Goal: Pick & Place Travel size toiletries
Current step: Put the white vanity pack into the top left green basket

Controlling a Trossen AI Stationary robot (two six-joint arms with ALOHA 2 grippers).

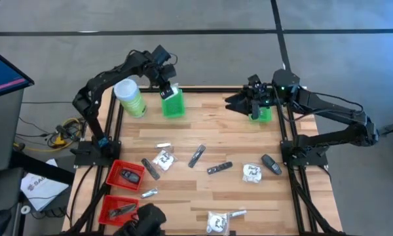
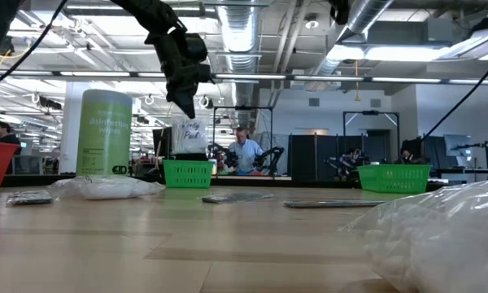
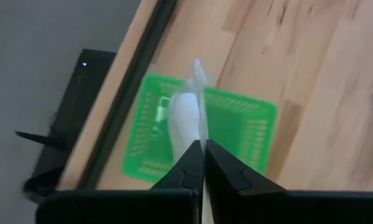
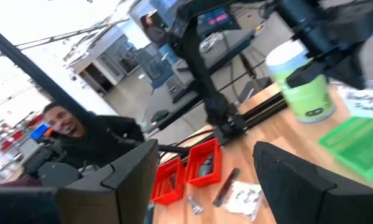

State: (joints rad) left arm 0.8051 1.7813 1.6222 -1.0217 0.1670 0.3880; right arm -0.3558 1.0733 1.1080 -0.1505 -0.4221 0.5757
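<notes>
High view: the left gripper [image 1: 166, 84] hangs over a green basket [image 1: 173, 105] at the table's far edge, its jaws clenched on a white packet [image 1: 169, 90] that dangles under the fingertips. The light-green canister [image 1: 130, 98] stands just beside that basket. The right gripper [image 1: 244, 101] waits near a second green basket [image 1: 261, 115], jaws released and holding nothing. Other toiletries lie scattered well apart from both grippers.

Low view: the left gripper [image 2: 185, 104] holds the white packet [image 2: 191, 135] directly above the green basket [image 2: 188, 173]; I cannot tell whether the packet's lower end touches it.

Left wrist view: the fingertips [image 3: 193, 156] pinch the white packet [image 3: 186, 115], which hangs beyond them over the green basket [image 3: 248, 127].

Right wrist view: the two fingers [image 4: 298, 177] stand wide apart, with red baskets [image 4: 189, 171] and a white packet [image 4: 241, 198] showing between them, far off.
</notes>
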